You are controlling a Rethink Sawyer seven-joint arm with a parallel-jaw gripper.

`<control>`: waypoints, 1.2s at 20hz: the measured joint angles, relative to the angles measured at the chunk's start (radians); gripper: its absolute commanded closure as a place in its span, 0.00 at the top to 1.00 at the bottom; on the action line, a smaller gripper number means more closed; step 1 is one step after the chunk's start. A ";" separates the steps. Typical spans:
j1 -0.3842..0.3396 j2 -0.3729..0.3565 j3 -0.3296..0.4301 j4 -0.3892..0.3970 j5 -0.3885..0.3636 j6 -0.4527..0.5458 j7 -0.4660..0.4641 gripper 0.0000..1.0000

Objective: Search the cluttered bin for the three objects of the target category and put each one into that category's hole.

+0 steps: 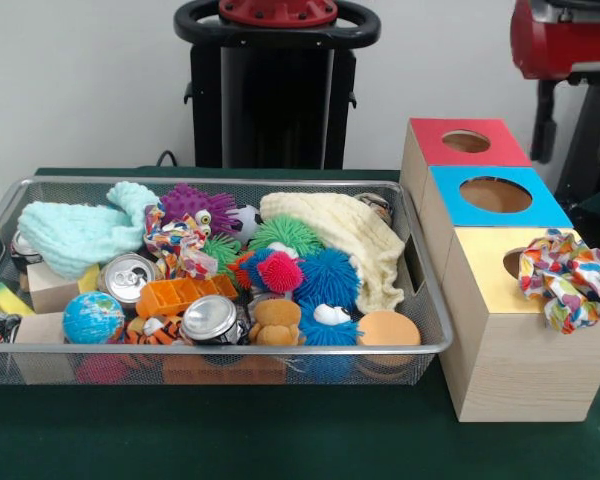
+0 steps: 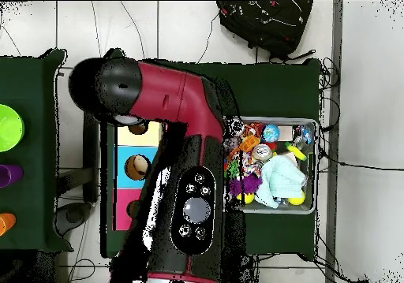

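Left of the table: wire bin (image 1: 230, 351), full of mixed clutter, on the green cloth.
Bin, far left: mint cloth (image 1: 80, 232), bunched, lying over other items; in the overhead view it shows at (image 2: 278, 177).
Bin, far right: cream cloth (image 1: 350, 235), draped toward the right wall.
Bin, middle: patterned cloth (image 1: 180, 243), twisted, just beside the purple toy (image 1: 195, 203).
Bin, other items: two cans (image 1: 130, 275) and (image 1: 210, 318), a globe ball (image 1: 93, 318), a blue spiky ball (image 1: 327, 277), a green spiky ball (image 1: 285, 233), an orange tray (image 1: 185, 292), a round sponge (image 1: 387, 328).
Right of the bin: three wooden boxes in a row running near to far, touching each other.
Far box: red top (image 1: 430, 140) with a round hole.
Middle box: blue top (image 1: 540, 210), its hole (image 1: 495, 194) uncovered.
Near box: yellow top (image 1: 490, 275).
Task's thing out of the bin: bright scrunched cloth (image 1: 570, 278) lying on the yellow top at its right side, partly covering that box's hole (image 1: 511, 262) and hanging a little over the right edge.
Arm: red and black; one part shows at the far right (image 1: 560, 40); from overhead (image 2: 181, 98) it covers part of the boxes and the bin's nearer edge.
Gripper: the front view shows it at the far right, wide open and holding nothing.
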 measured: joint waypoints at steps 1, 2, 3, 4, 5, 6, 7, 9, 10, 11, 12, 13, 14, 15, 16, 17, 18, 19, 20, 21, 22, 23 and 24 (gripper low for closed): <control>0.000 0.000 0.000 -0.003 -0.001 0.002 0.000 0.00; 0.000 0.000 0.000 -0.006 -0.002 0.004 0.000 0.00; -0.001 0.000 0.000 -0.014 -0.004 0.009 0.000 0.00; -0.002 0.000 0.000 -0.027 -0.007 0.014 0.000 0.00; -0.003 0.001 0.000 -0.047 -0.010 0.016 0.000 0.00; -0.004 0.002 0.000 -0.059 -0.011 0.016 0.000 0.00; -0.005 0.002 0.000 -0.064 -0.012 0.016 0.000 0.00; -0.008 0.007 0.000 -0.098 -0.014 0.018 0.000 0.00; -0.010 0.010 0.000 -0.114 -0.015 0.023 0.000 0.00; -0.012 0.013 0.000 -0.130 -0.016 0.028 0.000 0.00; -0.013 0.014 0.000 -0.139 -0.016 0.032 0.000 0.00; -0.014 0.016 0.000 -0.149 -0.017 0.036 0.000 0.00; -0.018 0.022 0.000 -0.174 -0.017 0.047 0.000 0.00; -0.021 0.026 0.000 -0.194 -0.019 0.057 0.000 0.00; -0.023 0.029 0.000 -0.206 -0.019 0.060 0.000 0.00; -0.024 0.032 0.000 -0.217 -0.020 0.064 0.000 0.00; -0.026 0.036 0.000 -0.228 -0.020 0.065 0.000 0.00; -0.026 0.037 0.000 -0.232 -0.021 0.065 0.000 0.00; -0.027 0.040 0.000 -0.242 -0.021 0.065 0.000 0.00; -0.028 0.043 0.000 -0.247 -0.022 0.065 0.000 0.00; -0.028 0.045 0.000 -0.253 -0.023 0.065 0.000 0.00; -0.028 0.050 0.000 -0.260 -0.023 0.065 0.000 0.00; -0.028 0.054 0.000 -0.265 -0.023 0.065 0.000 0.00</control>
